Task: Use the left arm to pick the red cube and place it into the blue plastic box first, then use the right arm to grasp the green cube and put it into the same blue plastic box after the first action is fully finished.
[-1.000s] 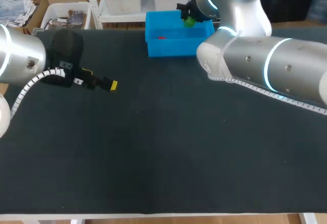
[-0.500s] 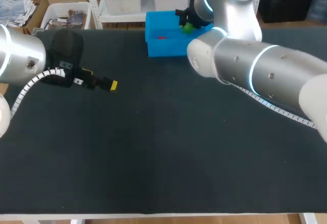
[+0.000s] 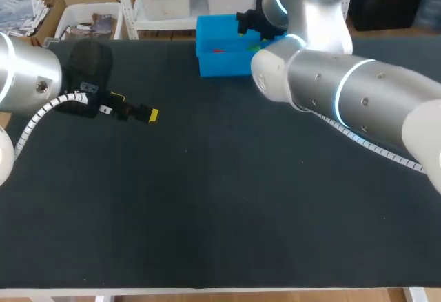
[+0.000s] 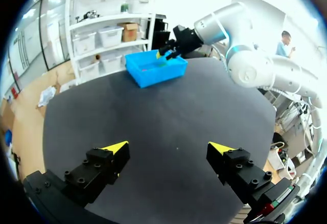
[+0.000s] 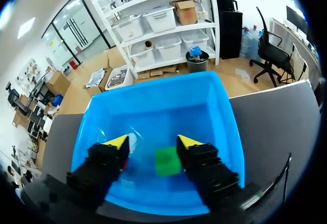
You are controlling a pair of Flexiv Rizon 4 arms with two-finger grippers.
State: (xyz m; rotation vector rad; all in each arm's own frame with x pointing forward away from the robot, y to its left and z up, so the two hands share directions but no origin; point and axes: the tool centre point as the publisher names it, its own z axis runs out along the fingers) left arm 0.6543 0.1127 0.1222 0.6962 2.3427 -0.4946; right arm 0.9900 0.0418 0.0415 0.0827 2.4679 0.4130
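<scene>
The blue plastic box [image 3: 213,64] stands at the table's far edge with the red cube [image 3: 218,50] lying inside it. My right gripper [image 3: 249,25] hangs over the box's right half. In the right wrist view the right gripper [image 5: 152,142] stands open, and the green cube [image 5: 168,161] lies loose on the blue box's floor [image 5: 168,106] below its fingers; the red cube shows there only in part, behind the left finger. My left gripper [image 3: 148,114] is held well above the table at the left, far from the box. It is open and empty [image 4: 168,150], with the blue box [image 4: 156,68] far ahead of it.
The dark table mat [image 3: 220,198] stretches from the box to the front edge. My right arm's thick silver links [image 3: 344,95] cross the table's right rear part. The left arm [image 3: 27,74] comes in at the far left.
My right gripper shifted slightly left over the box and opened its fingers. The green cube, held between them before, has dropped into the box. The left arm has not moved.
</scene>
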